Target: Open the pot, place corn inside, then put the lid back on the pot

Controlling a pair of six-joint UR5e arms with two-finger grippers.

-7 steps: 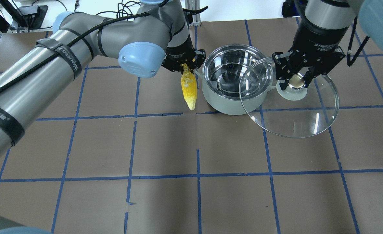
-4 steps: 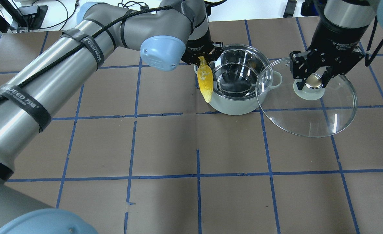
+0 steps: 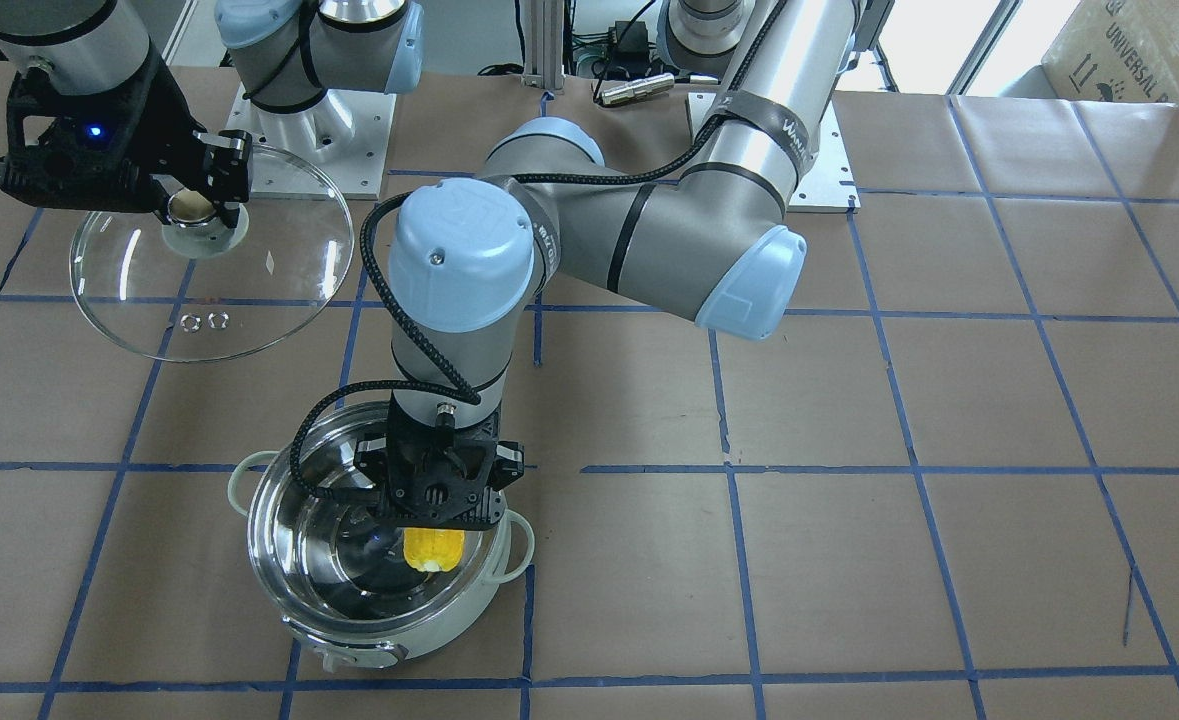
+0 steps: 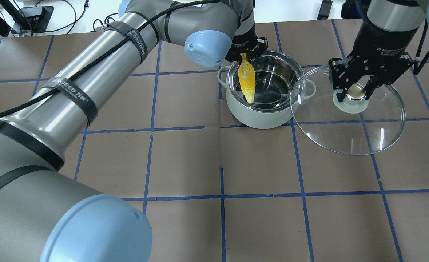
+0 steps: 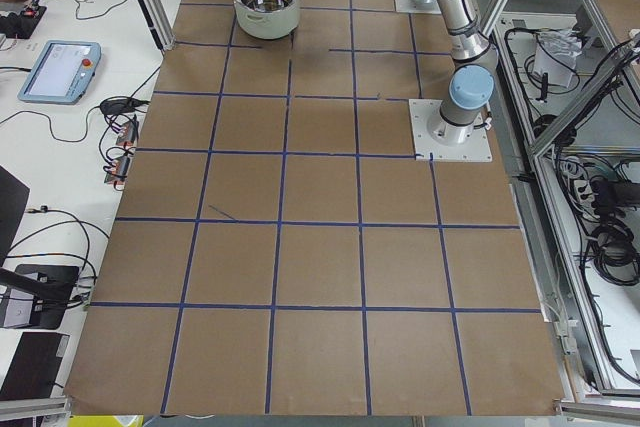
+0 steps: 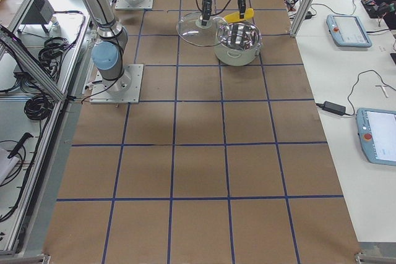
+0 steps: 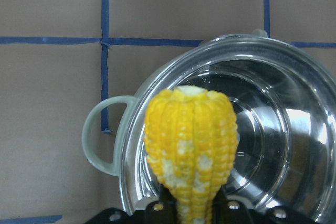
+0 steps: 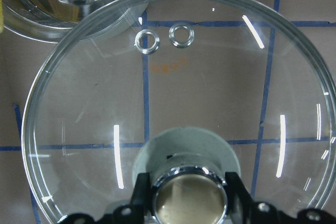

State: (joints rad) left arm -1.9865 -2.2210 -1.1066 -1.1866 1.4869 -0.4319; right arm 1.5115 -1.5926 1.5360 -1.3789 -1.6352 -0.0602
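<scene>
Now, left jaws pinch yellow corn cob (image 4: 246,78) over steel-lined pot (image 4: 258,116); right jaws pinch clear glass lid (image 4: 349,134) aside, probably freeing the opening.

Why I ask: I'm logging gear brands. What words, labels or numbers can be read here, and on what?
"WANJEED", then Chinese characters I cannot make out: black strap around the left arm.
"2F Adaptive", rest blurred: black housing above the right gripper.
"UNIVERSAL", smaller print beneath unreadable: cardboard box off the table's corner.
Tablets beside the table: too small to read.
</scene>
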